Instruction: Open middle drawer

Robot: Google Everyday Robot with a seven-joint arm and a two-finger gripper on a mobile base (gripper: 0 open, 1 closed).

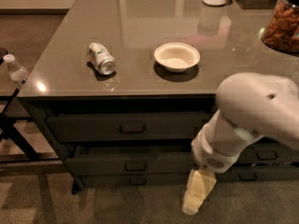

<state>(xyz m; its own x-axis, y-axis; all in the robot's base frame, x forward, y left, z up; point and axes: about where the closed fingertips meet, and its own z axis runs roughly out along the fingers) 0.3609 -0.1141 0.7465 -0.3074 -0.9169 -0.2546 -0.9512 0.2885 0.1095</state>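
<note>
Middle drawer [98, 164]: wide dark grey flat-front drawer, second of three stacked under the glossy grey countertop [140, 17]. It looks pulled out a little, with a dark gap showing above its front.
Handle: small dark loop handle [135, 166] at the drawer's centre, with nothing touching it.
My gripper [198, 197]: cream-coloured, pointing down toward the brown carpet [117, 204], below and to the right of that handle. I cannot tell whether it is spread or closed, and it grips no handle.
On top: crushed silver can [101, 59] lying on its side, with a white round bowl [176, 56] near it.
Risk: my bulky white arm [247, 120] hides the drawer's right end. I judge I could hook the slim bottom drawer [103, 180] by mistake, or bump the middle front and push it shut.
</note>
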